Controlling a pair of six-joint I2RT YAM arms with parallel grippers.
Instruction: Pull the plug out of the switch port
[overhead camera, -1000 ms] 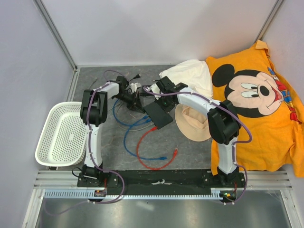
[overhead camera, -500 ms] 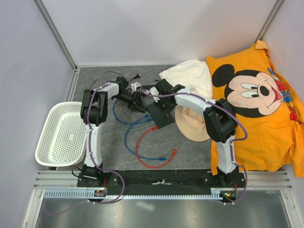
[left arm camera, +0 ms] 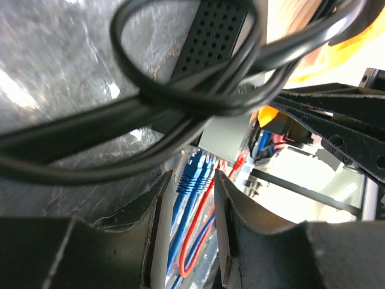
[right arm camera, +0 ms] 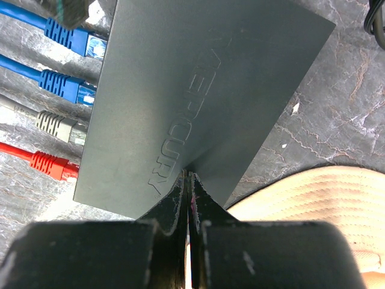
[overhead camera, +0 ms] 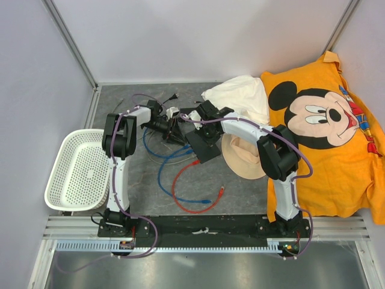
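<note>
At the far left a white mesh basket [overhead camera: 81,171] sits against the table edge. Next to it the left arm stands up from its base, folds at the elbow and sends its forearm rightward and low over the grey mat. The left gripper [overhead camera: 174,129] lies nearly level, just beside the switch [overhead camera: 201,146]. In its wrist view the fingers [left arm camera: 150,205] are parted by a modest gap that frames two blue plugs [left arm camera: 192,173]. Whether the pads touch them cannot be told. A looped black cord [left arm camera: 180,96] crosses close in front of that camera. The switch is a flat black box at mid-table. Its switch ports [right arm camera: 90,108] line the edge facing the left gripper and hold the blue plugs, a grey plug [right arm camera: 57,123] and a red plug [right arm camera: 48,162]. Blue and red cables trail from there toward the near edge. The right arm rises from its base and bends at the elbow. Its forearm stretches leftward over the tan hat [overhead camera: 243,158], with the wrist tipped down. The right gripper [right arm camera: 189,179] has its fingers pressed together, tips against the switch's lid by the edge opposite the ports. Behind the hat lies a cream cloth [overhead camera: 240,96], and an orange Mickey shirt [overhead camera: 325,120] fills the right side.
</note>
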